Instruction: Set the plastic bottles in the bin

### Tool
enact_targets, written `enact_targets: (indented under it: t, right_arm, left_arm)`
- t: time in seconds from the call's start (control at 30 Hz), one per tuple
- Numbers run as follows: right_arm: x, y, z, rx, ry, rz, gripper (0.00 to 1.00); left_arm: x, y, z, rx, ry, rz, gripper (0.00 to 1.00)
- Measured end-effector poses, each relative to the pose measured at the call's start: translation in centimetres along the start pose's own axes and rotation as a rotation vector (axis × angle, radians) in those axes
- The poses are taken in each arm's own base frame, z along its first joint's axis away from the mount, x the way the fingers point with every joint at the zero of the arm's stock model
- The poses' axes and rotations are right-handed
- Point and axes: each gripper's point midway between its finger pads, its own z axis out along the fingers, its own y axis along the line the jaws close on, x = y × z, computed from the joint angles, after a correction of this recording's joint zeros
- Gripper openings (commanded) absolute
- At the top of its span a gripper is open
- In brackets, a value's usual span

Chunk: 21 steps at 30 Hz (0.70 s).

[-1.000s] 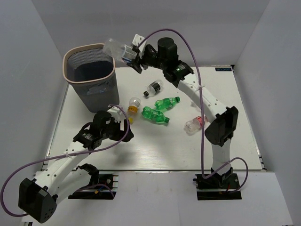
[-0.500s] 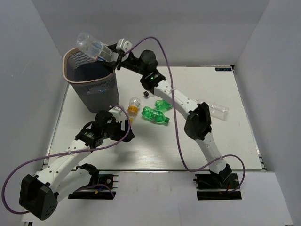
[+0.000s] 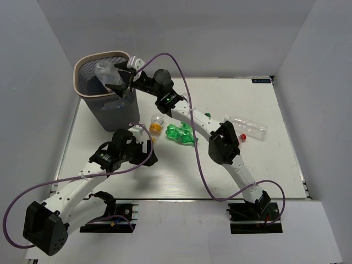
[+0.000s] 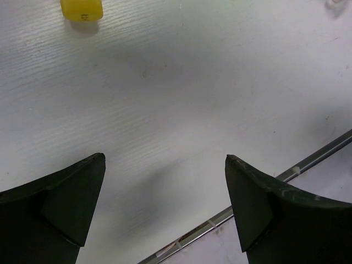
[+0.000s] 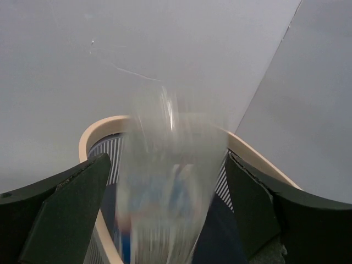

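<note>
My left pincer (image 4: pixel 165 159), low in frame: spread wide, empty, over bare table (image 4: pixel 209 82). Mid-frame on table: green bottles (image 3: pixel 179 133), red-capped clear bottle (image 3: pixel 250 127). Upper left: my right pincer (image 5: pixel 168 157) wide apart above bin (image 3: pixel 104 110), blurred bottle (image 5: pixel 170 187) between fingers, seemingly loose, at bin mouth.
</note>
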Motion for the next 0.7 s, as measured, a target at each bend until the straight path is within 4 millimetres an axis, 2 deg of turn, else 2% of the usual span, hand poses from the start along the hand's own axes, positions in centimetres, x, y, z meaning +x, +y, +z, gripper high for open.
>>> enact_targets:
  t: [0.27, 0.3, 0.33, 0.37, 0.4, 0.43, 0.53, 0.6, 0.63, 0.67, 0.7]
  right_arm:
    - [-0.4, -1.1, -0.4, 0.019, -0.013, 0.001, 0.9]
    - [-0.6, -1.5, -0.5, 0.03, -0.013, 0.002, 0.86]
    - [-0.9, -1.8, -0.6, 0.041, -0.012, 0.002, 0.67]
    - [-1.4, -2.2, -0.9, 0.055, -0.013, -0.001, 0.41]
    - [-2.1, -2.7, -1.2, 0.07, -0.007, -0.002, 0.09]
    - [-2.7, -3.5, -1.9, 0.095, 0.011, 0.006, 0.0]
    - [-6.4, -7.0, -5.1, 0.203, 0.054, 0.006, 0.0]
    - [-9.3, -9.7, -8.5, 0.282, 0.104, 0.001, 0.0]
    - [-10.8, -11.2, -11.0, 0.331, 0.135, -0.005, 0.02]
    - [-12.1, -12.4, -13.6, 0.377, 0.171, -0.008, 0.38]
    - [-12.9, -13.1, -16.3, 0.419, 0.21, -0.001, 0.59]
  left_arm:
    - [-0.4, 0.8, 0.8, -0.034, 0.002, 0.038, 0.99]
    - [-0.7, 0.9, 0.9, -0.043, -0.003, 0.049, 0.99]
    - [-1.2, 1.1, 1.1, -0.054, -0.013, 0.063, 0.99]
    - [-1.8, 1.2, 1.2, -0.064, -0.025, 0.08, 0.99]
    - [-2.4, 1.3, 1.4, -0.077, -0.037, 0.094, 0.99]
    - [-3.0, 1.5, 1.6, -0.09, -0.05, 0.109, 0.99]
    - [-5.2, 1.9, 2.5, -0.129, -0.09, 0.143, 0.99]
    - [-6.5, 2.1, 3.4, -0.147, -0.11, 0.164, 0.99]
    - [-7.2, 2.3, 4.1, -0.16, -0.116, 0.173, 0.99]
    - [-7.7, 2.5, 4.7, -0.174, -0.12, 0.182, 0.99]
    - [-8.0, 2.8, 5.4, -0.189, -0.118, 0.188, 0.99]
